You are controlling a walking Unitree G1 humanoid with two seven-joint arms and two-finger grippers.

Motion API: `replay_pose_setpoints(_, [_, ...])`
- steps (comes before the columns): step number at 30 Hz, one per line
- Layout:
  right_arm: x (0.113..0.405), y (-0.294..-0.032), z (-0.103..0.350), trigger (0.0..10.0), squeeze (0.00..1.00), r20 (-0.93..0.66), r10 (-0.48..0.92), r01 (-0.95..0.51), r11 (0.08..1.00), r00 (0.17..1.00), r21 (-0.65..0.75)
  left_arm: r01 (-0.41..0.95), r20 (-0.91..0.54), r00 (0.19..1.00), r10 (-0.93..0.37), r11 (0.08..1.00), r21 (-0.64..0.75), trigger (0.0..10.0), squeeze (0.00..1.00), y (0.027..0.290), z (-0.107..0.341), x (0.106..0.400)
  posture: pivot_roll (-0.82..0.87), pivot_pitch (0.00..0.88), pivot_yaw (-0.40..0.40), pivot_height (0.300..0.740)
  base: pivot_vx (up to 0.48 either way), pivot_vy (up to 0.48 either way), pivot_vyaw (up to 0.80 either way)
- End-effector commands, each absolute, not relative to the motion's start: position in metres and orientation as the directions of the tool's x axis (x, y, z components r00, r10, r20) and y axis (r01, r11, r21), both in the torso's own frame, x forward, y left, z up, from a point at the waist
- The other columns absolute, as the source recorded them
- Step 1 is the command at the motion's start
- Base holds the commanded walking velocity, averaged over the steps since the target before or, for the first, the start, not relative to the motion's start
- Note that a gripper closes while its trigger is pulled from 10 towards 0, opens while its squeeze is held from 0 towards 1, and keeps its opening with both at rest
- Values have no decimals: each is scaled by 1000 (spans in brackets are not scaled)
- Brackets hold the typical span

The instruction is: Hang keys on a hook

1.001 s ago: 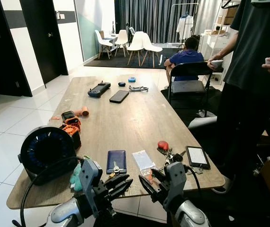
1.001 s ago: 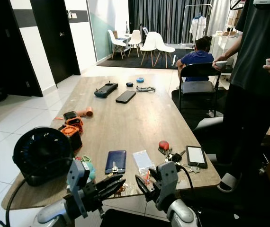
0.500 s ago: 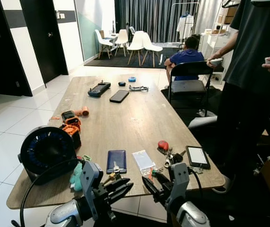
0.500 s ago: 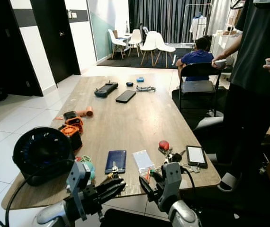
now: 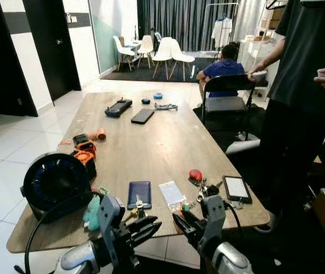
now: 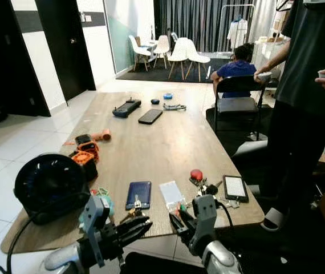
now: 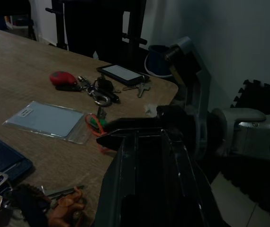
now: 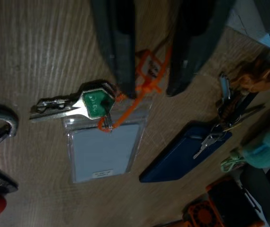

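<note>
Orange cord [image 8: 137, 90] trails from the green key [image 8: 93, 102] lying on the table [image 5: 168, 142] beside the clear pouch [image 8: 104, 152], and the right gripper [image 8: 154, 80] hovers with fingers apart astride it, apparently lining up a grasp, while the left gripper [image 5: 145, 228] waits nearby, fingers slightly parted.

Relative to the phone [image 5: 139, 194] lying on the table [image 5: 151, 148] — fan [image 5: 54, 184] sitting left, card sleeve [image 5: 171, 193] lying right, tablet [image 5: 237, 189] farther right.

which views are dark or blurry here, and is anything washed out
Eye views: bright and sharp, mild glare on the white floor tiles. Left wrist view: dim, with the left tool a soft dark mass. Right wrist view: dim, but the green-headed key reads clearly.
</note>
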State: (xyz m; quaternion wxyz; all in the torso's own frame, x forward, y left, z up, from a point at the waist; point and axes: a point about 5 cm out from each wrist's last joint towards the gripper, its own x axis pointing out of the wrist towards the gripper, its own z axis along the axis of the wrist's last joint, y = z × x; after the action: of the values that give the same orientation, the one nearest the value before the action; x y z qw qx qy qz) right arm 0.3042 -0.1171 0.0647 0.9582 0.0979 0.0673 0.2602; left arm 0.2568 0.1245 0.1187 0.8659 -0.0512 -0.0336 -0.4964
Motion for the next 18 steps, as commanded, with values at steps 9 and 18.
replay_pose_setpoints(9, [301,-117,59,10000,0,-121,514,-483,848,849,219,872,68,490,-869,488,-48,10000,0,128,116,254,36,61,27,740,0,0,0])
replay_pose_setpoints(18, [300,-118,57,0,0,-127,517,-485,847,846,217,873,59,487,-871,485,-47,10000,0,128,115,254,37,62,26,740,0,0,0])
